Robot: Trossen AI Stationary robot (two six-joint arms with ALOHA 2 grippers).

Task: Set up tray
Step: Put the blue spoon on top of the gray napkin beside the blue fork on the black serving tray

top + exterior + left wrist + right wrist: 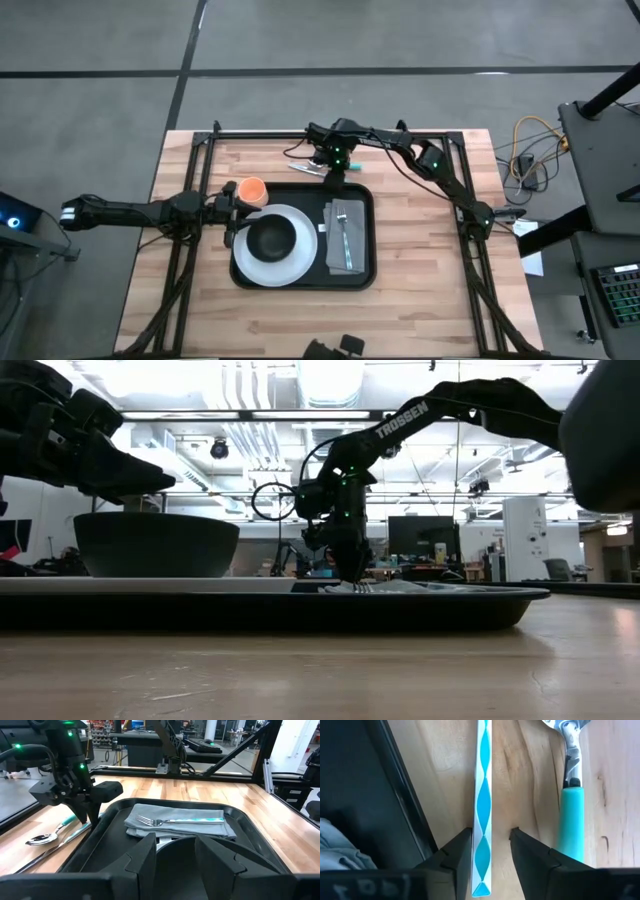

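Note:
The black tray holds a white plate with a black bowl on it. Beside them on the tray lies a grey napkin with a fork on top. A knife with a blue-and-white handle and a teal-handled spoon lie flat on the wood just beyond the tray's far rim. My right gripper points down over the knife, open, one finger on each side of its handle. My left gripper hangs open near the plate's left edge, above the bowl. My right gripper comes from above, its fingers across the knife's handle near the free end. One finger stands right against the handle's side; the other finger is apart from it. Whether the near finger touches, I cannot tell. The knife lies flat on the table.
An orange cup stands in the tray's far left corner, close to my left gripper. The tray's far rim runs right beside the knife. Bare wood lies to the tray's near side and to its right.

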